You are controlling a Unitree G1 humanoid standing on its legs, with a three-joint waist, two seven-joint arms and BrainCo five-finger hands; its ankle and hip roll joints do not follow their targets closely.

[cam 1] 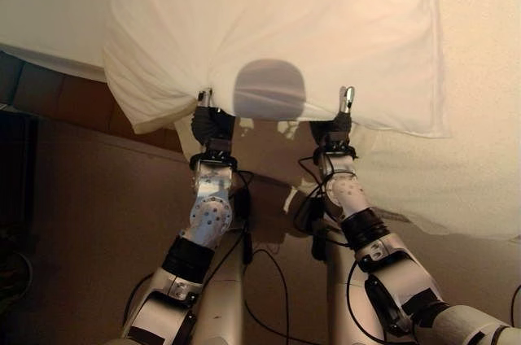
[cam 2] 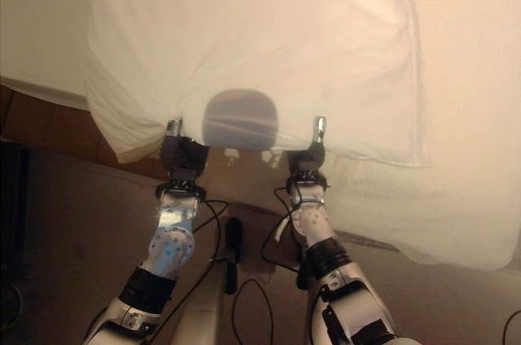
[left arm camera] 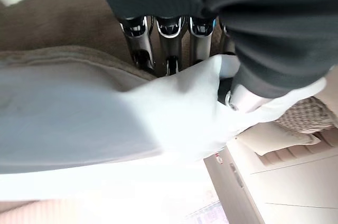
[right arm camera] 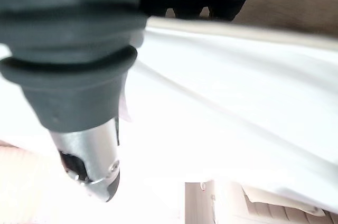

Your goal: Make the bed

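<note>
1. A white pillow [cam 1: 277,32] spreads across the upper half of the left eye view, from about 10 o'clock round to 2 o'clock. Its near edge hangs just past the edge of the bed [cam 1: 480,158].
2. The bed is covered in a white sheet that runs from 12 o'clock down the right side to about 4 o'clock.
3. The left robot hand [cam 1: 210,121] sits at the pillow's near edge, a little towards 9 o'clock of centre. The cloth bunches into radiating wrinkles where it meets the hand.
4. In the left wrist view the fingers [left arm camera: 138,39] of this hand curl under the white fabric with the thumb pressing on the other side, so it is grasping the pillow's edge.
5. The right robot hand [cam 1: 335,127] meets the same near edge just towards 3 o'clock of centre, with one silver digit [cam 1: 348,99] standing up against the cloth.
6. In the right wrist view the thumb [right arm camera: 90,155] lies against the white fabric, while the fingers are hidden behind it. Whether this hand is clenched on the pillow cannot be told.
7. Brown floor [cam 1: 89,215] fills the area from 6 o'clock to 9 o'clock, below the bed's edge.
</note>
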